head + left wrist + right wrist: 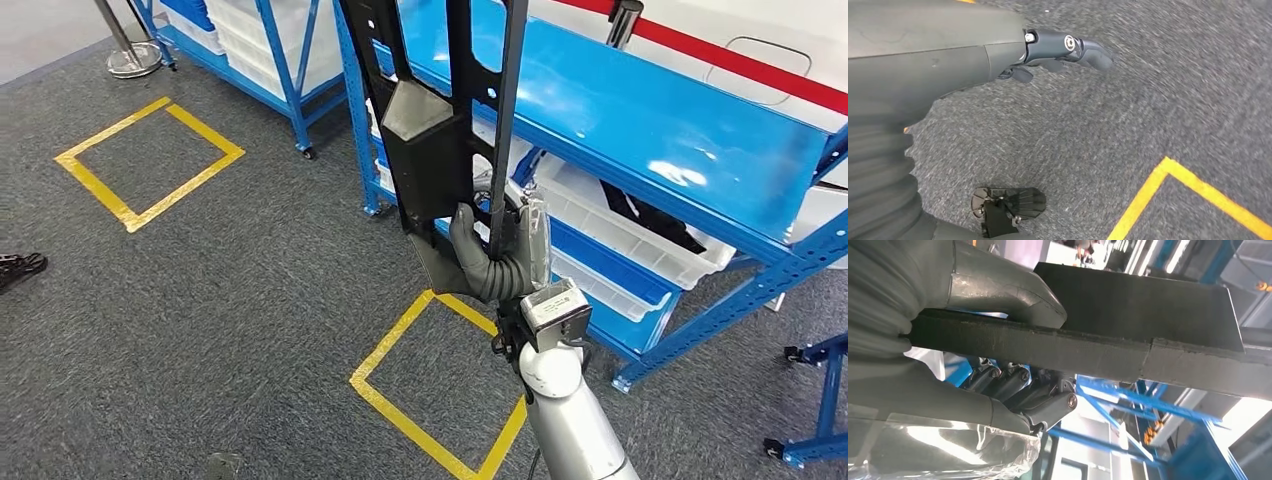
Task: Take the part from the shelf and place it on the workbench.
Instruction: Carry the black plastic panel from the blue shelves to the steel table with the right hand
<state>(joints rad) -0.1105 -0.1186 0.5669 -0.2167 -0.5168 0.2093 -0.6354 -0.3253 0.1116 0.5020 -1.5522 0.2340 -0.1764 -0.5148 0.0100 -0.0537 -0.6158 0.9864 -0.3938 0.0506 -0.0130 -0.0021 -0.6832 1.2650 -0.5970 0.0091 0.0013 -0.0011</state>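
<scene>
The head view looks forward and down from high on the robot, over grey carpet (230,300) with yellow tape squares (150,160) and a blue shelf (640,130) to the right. The left wrist view sits close behind the left hand (1063,50), facing down at the same carpet and a yellow tape line (1193,190). The right wrist view is pressed very near the right hand (1013,390), looking upward past a black part (1128,325) toward blue shelf frames (1148,410). The head view shares this hand and part.
</scene>
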